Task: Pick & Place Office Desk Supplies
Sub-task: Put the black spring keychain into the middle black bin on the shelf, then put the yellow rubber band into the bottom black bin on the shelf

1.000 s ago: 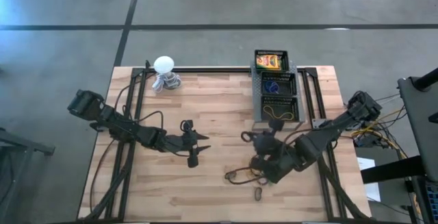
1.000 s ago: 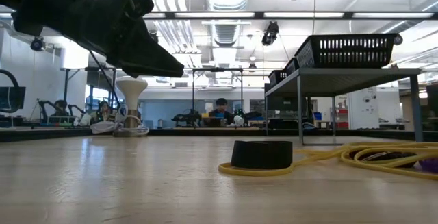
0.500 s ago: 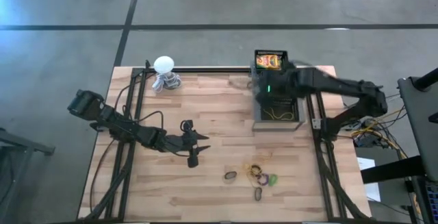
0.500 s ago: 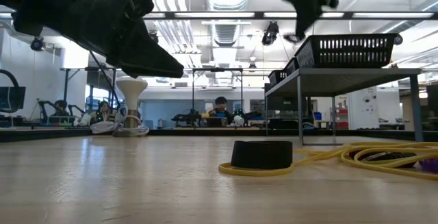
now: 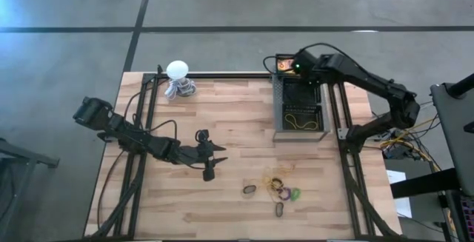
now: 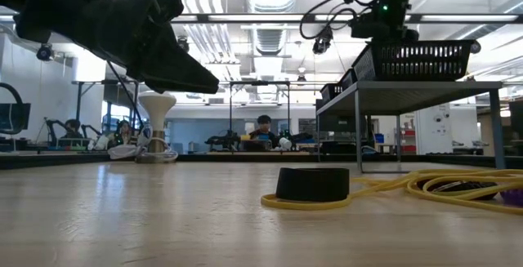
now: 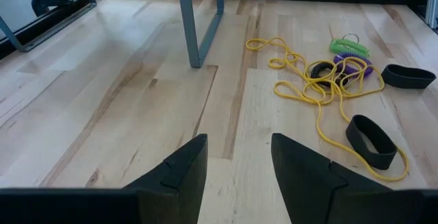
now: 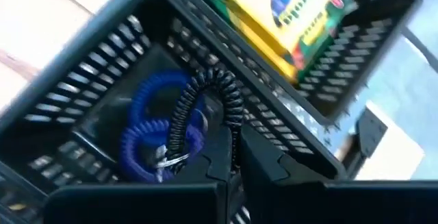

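Observation:
My right gripper (image 8: pixel 233 142) hangs over the black mesh tray (image 5: pixel 300 101) at the table's far right, shut on a black coiled ring (image 8: pixel 205 101). Under it a blue coiled ring (image 8: pixel 154 131) lies in the tray's middle compartment. A yellow-and-green box (image 8: pixel 301 11) lies in the far compartment, and a yellow rubber band (image 5: pixel 300 120) in the near one. On the table lie yellow rubber bands (image 7: pixel 308 90), a purple ring (image 7: pixel 352 66), a green ring (image 7: pixel 349 46) and black bands (image 7: pixel 369 138). My left gripper (image 7: pixel 236 176) stands open left of that pile, touching nothing. My right gripper pinches one stretch of the black coiled ring's loop (image 8: pixel 229 118) between its two fingertips. The fingers come from above, slanting down. The ring hangs below them over the middle compartment, its small metal ring (image 8: pixel 164 159) lowest. I cannot tell whether it touches the blue ring.
The tray stands raised on a grey metal stand (image 6: pixel 409 87), whose leg (image 7: pixel 195 25) rises beyond the pile. A white ball-topped object with a grey coiled base (image 5: pixel 178 75) stands at the far left. Black rails (image 5: pixel 148 101) run along both table sides.
My right gripper has swung from the pile at the table's near middle toward the far edge, to above the tray. It turned and tipped further down on the way and stayed shut. The pile on the table now shows uncovered.

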